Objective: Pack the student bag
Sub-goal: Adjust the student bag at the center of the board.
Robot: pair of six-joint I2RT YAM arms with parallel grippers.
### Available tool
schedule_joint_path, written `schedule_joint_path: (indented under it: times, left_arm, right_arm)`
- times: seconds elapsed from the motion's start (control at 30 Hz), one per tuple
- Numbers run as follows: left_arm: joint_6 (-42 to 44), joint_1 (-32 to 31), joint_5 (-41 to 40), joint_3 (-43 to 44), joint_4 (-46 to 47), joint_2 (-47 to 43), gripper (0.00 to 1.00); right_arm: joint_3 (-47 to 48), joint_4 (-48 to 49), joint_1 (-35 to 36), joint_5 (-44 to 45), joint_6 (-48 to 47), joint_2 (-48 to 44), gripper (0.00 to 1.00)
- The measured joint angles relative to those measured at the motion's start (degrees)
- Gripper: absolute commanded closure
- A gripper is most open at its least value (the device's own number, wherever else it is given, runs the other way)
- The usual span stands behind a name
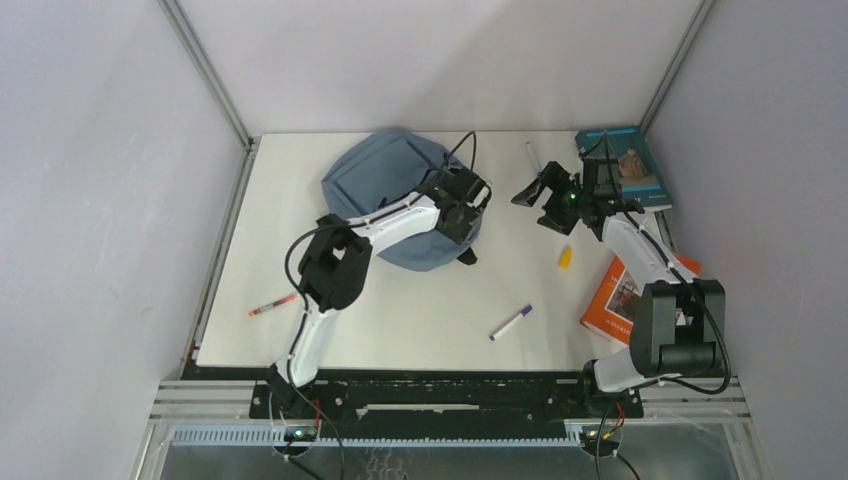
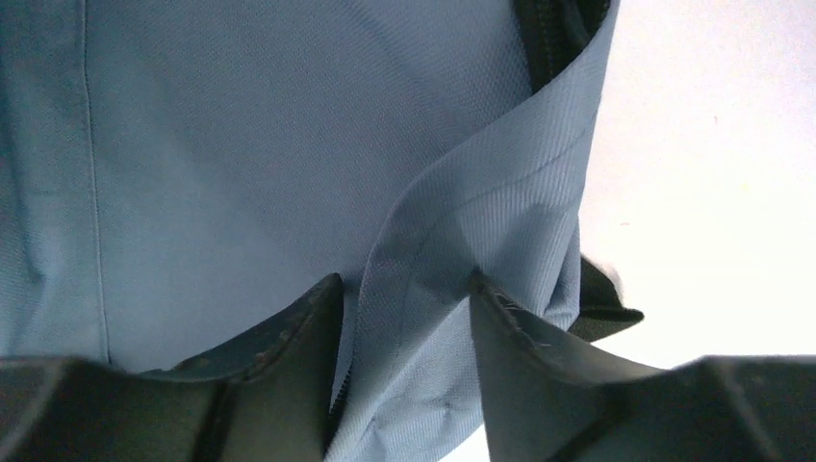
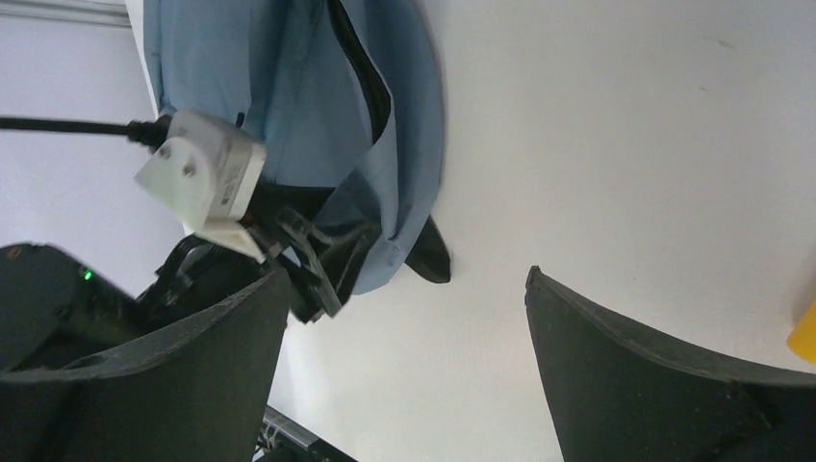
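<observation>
As student bag [image 1: 385,180] is soft, floppy, likely light, best hold = zip-edge flap [image 2: 462,192]; L tool [image 2: 404,279] pinches it there. Bag on worktop [image 1: 400,310], well left of teal book [image 1: 650,175]; R tool [image 3: 404,272] wide, empty, between.

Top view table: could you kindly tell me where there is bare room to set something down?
Bare: the left strip between the student bag and the red pen; also the near middle, left of the purple marker. Crowded: the right side, with teal book, orange book and yellow piece.
</observation>
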Motion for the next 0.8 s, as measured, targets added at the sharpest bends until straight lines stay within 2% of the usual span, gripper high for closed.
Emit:
schedule_joint_path:
  times: [0.03,0.07,0.27,0.37,0.5,0.63,0.8]
  left_arm:
    - [-0.1,0.1,-0.2,1.2,-0.8,0.9,0.91]
    - [-0.5,0.4,-0.1,1.9,-1.3,1.4,0.99]
    - [-1.1,5.0,2.4,4.9,-7.0,0.3,1.00]
    - [-0.8,9.8,2.5,6.0,-10.1,-4.6,1.00]
    - [0.5,17.4,0.3,15.3,-12.8,-12.7,1.00]
    - [3.0,22.3,-3.0,24.5,-9.9,-21.1,1.00]
    - [6.1,21.7,-4.0,27.7,-5.5,-28.3,1.00]
  right_arm:
    - [0.0,0.0,0.0,0.0,0.0,-0.2,0.00]
    - [0.0,-0.1,-0.1,0.0,0.0,-0.4,0.00]
    - [0.0,-0.7,-1.1,-0.2,0.0,-3.3,0.00]
    - [0.0,-1.2,-1.2,-0.2,0.0,-4.9,0.00]
    - [0.0,-1.5,-1.2,-0.2,0.0,-6.9,0.01]
    - [-0.1,-1.6,-1.2,-0.2,0.0,-8.1,0.01]
    - [-0.3,-2.3,-1.2,0.0,0.0,-9.2,0.01]
